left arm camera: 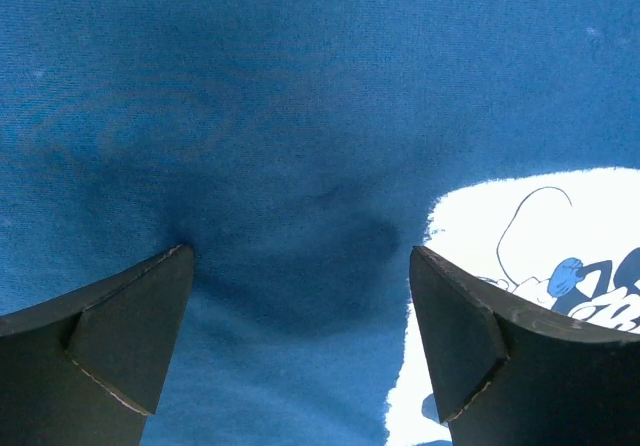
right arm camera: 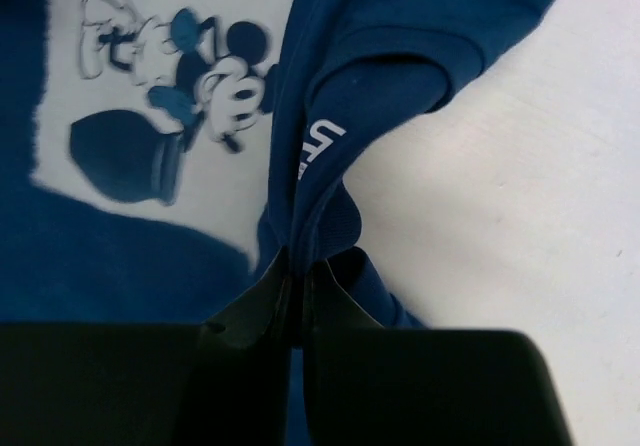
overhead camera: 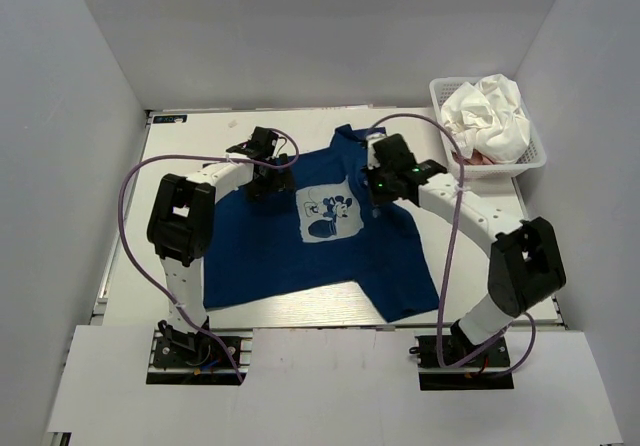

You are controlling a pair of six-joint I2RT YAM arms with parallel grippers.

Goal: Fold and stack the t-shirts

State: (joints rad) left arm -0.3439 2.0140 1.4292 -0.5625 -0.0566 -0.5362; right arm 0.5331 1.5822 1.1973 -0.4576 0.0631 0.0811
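Note:
The navy t-shirt [overhead camera: 290, 246] lies spread on the table, its pale mouse print [overhead camera: 331, 212] facing up. My left gripper [overhead camera: 262, 181] is open and presses down on the cloth left of the print; in the left wrist view its fingers [left arm camera: 130, 336] straddle blue cloth [left arm camera: 300, 166]. My right gripper [overhead camera: 372, 178] is shut on the navy shirt's collar edge by the print; the right wrist view shows the pinched cloth [right arm camera: 310, 206] rising from the fingertips [right arm camera: 297, 284]. The white t-shirt [overhead camera: 490, 111] is bunched in the basket, with pink cloth [overhead camera: 480, 159] showing under it.
A white mesh basket [overhead camera: 540, 151] stands at the back right corner. The white table [overhead camera: 180, 156] is bare left of the shirt and behind it. Grey walls close in on the left, back and right.

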